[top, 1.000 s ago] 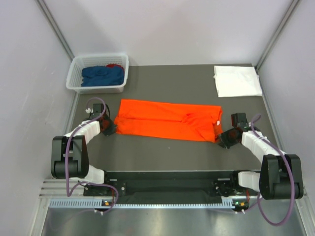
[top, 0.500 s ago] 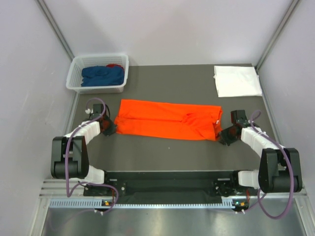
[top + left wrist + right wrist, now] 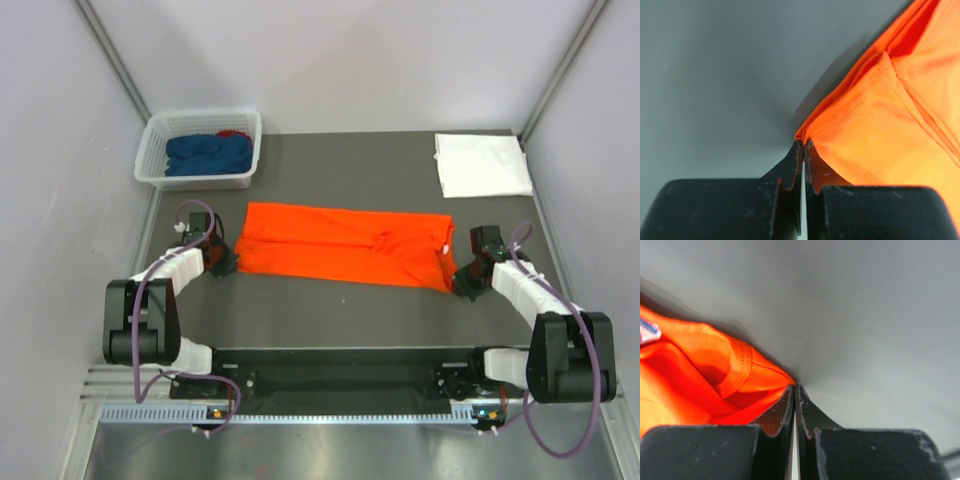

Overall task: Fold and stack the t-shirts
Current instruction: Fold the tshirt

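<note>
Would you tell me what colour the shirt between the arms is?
Bright orange shirt, clearest in the top external view.

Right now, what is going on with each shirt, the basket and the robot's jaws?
orange t-shirt: lying in a long folded strip, unstacked.
white t-shirt: folded flat, far right.
basket: upright, far left.
dark blue t-shirt: bunched in the basket.
red t-shirt: in the basket, mostly hidden.
left jaws: shut on the orange t-shirt's left end.
right jaws: shut on its right near corner.
</note>
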